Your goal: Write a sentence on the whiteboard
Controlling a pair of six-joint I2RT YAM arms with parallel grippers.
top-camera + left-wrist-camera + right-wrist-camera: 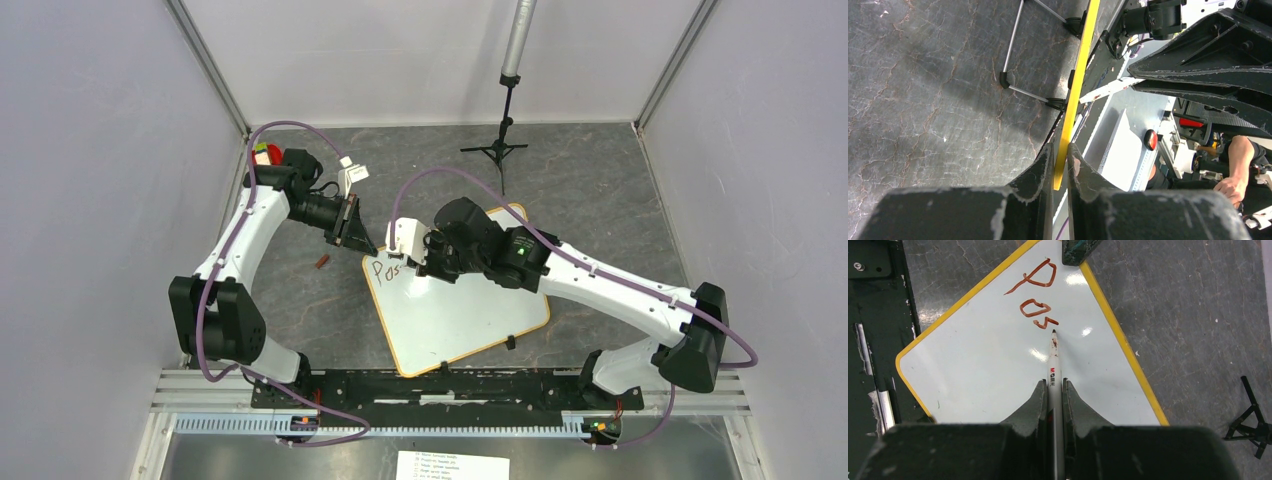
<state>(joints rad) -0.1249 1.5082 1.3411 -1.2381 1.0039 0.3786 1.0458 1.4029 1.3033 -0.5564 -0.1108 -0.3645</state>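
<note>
On your left, the left pincer point(356, 233) reaches in over the bench point(600, 200) to the far-left edge of the whiteboard point(470, 310). In the left wrist view its fingers point(1043, 165) stand narrow, one on each side of the board's yellow rim point(1075, 85), pinching it between them. Near and left of that pincer a small reddish-brown piece point(322, 262) lies on the bench, apart from the board and too small for you to tell what it is.

The whiteboard is held up at a tilt over the middle of the bench, turned so that one corner points toward the near edge. A small black clip point(509, 342) sits on its near-right edge. The sentence point(1035, 300) stands at three brownish-red letters, "Pos", in the board's far-left corner, just beside the left pincer's finger.

To the right of the letters, the right pincer point(1054, 386) is clamped on a marker point(1054, 355) that runs straight out between its fingers. The marker's dark tip sits at the white surface just beside the tail of the "s". You cannot tell whether it presses on the board.

Farther right and to the far side, a black tripod point(497, 152) stands on the bench, well apart from the board.
</note>
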